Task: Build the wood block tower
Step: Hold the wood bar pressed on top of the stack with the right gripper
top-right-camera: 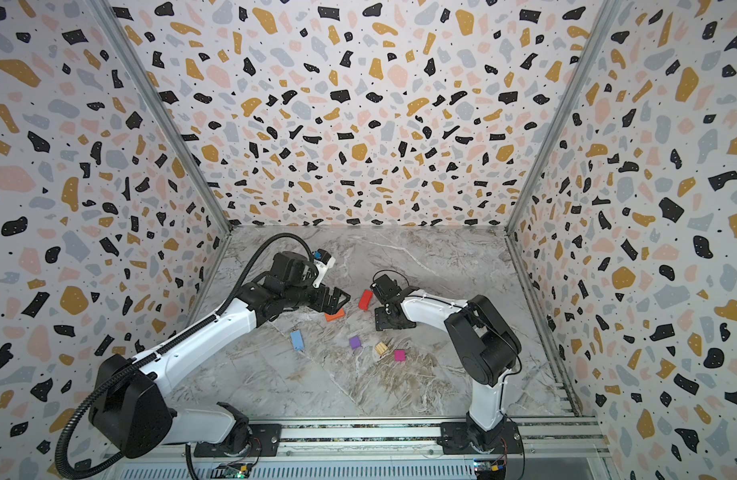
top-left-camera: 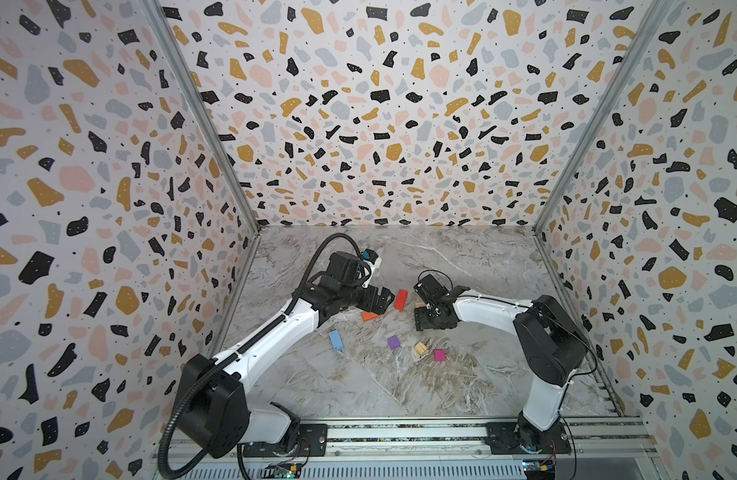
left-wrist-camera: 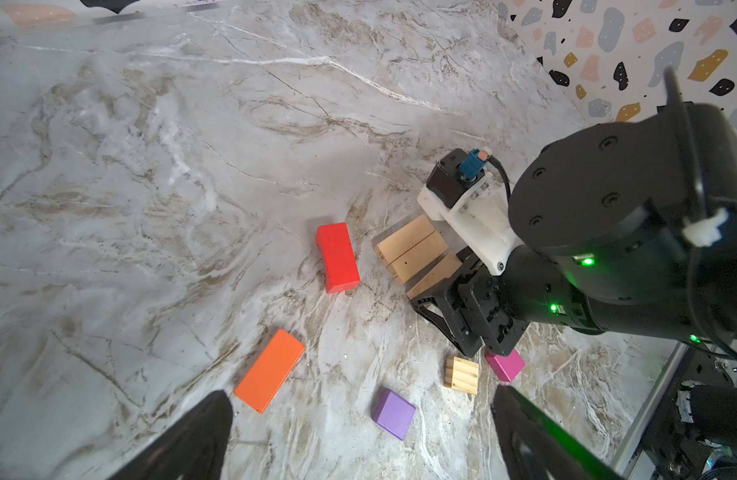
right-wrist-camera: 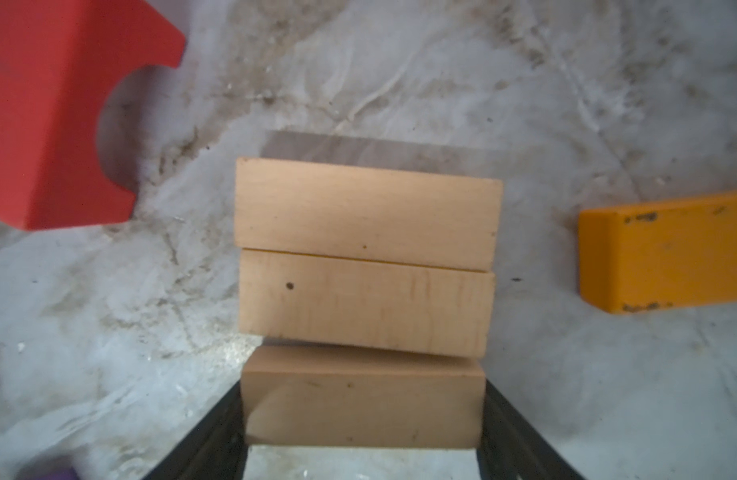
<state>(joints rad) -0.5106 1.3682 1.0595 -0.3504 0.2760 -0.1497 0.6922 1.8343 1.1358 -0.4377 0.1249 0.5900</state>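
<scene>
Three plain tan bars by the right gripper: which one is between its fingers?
The single tan bar nearest the right gripper, its ends against the fingers. The other two lie pressed together just beyond it.

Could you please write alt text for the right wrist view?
The right end effector grips the nearest tan block, beside two more tan blocks on a marble table. A red block and an orange block flank them.

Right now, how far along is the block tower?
Done: two tan blocks lie together as a base. In hand: the right gripper holds a third tan block beside them; the left gripper is open, empty. Left: red block, orange block, light blue block, purple cube, tan cube and magenta cube lie scattered, unstacked.
</scene>
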